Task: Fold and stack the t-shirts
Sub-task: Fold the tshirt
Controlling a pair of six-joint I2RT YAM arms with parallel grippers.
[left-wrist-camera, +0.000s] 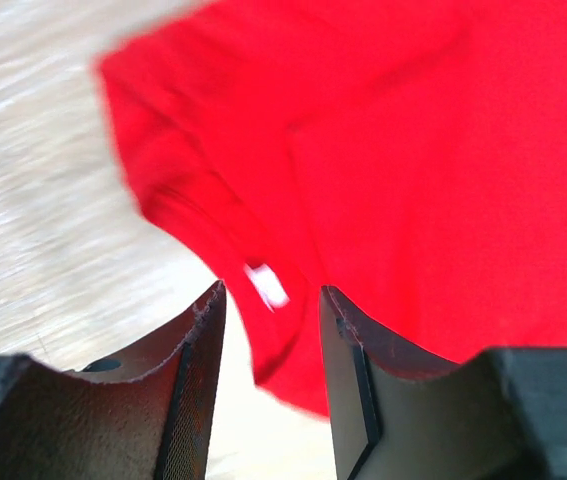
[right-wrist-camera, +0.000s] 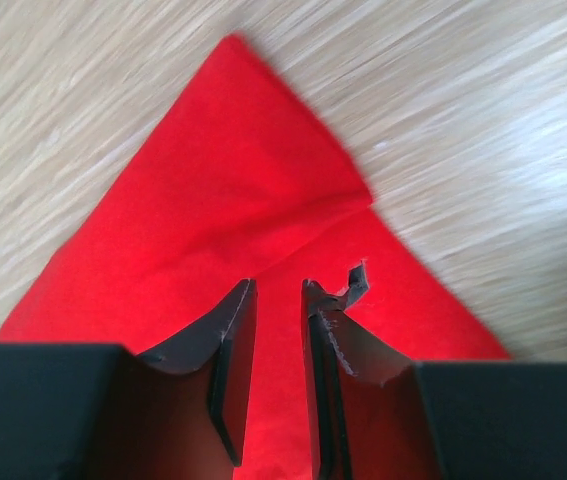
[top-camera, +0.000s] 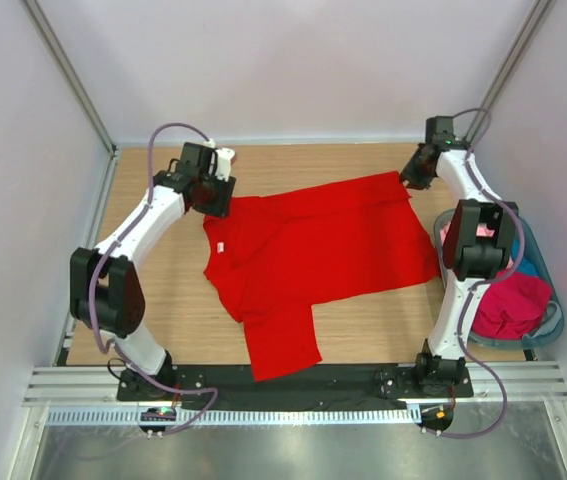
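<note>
Overhead: red t-shirt is lying spread on the wooden surface, its body running left to right, with one flap of cloth reaching toward the near edge. A small white neck label is showing near its left edge.

Left end effector is sitting at the shirt's far-left corner. Right end effector is sitting at the far-right corner. From overhead, the spacing of either pair of fingers is not readable.

Left wrist view is filling that in: the fingers are standing spread, with nothing between them, and the label and collar edge are showing through the gap below. The view is blurred.

Right wrist view: the fingers are standing slightly apart with a narrow gap, pinching nothing. A pointed corner of red cloth is lying beneath, one fold overlapping another. A frayed bit is sticking up from the right finger's pad.

Only the overhead view is showing the basket at the right edge of the surface, partly behind the right arm. It is holding a crimson t-shirt, a pink t-shirt and a teal t-shirt, all bunched.
</note>
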